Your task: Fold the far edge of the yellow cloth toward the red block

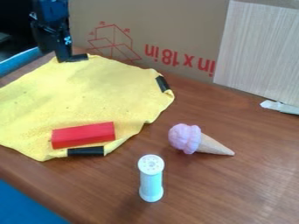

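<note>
We find the yellow cloth [88, 96] largely spread, red block [83, 135] atop. Whether the far-left claw [65, 57] grasps it, we cannot tell.

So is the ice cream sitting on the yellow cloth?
No, the toy ice cream lies on the brown table, with bare wood between it and the yellow cloth.

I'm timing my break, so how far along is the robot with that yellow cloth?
Partway, I'd say. The cloth already lies mostly spread out, with the red block on it. At work now is the gripper, at the far edge; I can't tell whether it grips the cloth. Probably left: smoothing the wavy right and near edges. The ice cream cone and white spool of thread sit off the cloth.
</note>
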`<action>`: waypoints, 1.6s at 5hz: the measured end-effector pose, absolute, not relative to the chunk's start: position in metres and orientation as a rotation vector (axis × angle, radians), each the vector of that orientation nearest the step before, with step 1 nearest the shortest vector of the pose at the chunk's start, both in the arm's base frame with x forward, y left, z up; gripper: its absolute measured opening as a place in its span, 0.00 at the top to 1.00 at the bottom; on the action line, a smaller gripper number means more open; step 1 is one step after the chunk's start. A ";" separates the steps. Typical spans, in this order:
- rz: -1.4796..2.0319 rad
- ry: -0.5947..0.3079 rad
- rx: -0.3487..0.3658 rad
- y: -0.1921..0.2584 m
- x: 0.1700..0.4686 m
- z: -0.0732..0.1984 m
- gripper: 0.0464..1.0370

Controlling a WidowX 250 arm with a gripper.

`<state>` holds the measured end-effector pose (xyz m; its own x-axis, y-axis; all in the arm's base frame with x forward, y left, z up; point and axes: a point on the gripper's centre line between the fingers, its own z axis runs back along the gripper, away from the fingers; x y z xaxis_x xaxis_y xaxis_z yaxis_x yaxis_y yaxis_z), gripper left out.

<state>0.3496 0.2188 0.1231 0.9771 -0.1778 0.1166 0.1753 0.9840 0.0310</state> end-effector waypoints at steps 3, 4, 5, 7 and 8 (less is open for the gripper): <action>-0.200 -0.104 0.047 0.236 0.368 0.068 0.04; -0.227 -0.126 0.062 0.241 0.378 0.072 0.04; -0.266 -0.139 0.045 0.242 0.385 0.081 0.04; -0.311 -0.134 0.052 0.260 0.388 0.085 0.04; -0.341 -0.134 0.073 0.267 0.397 0.074 0.04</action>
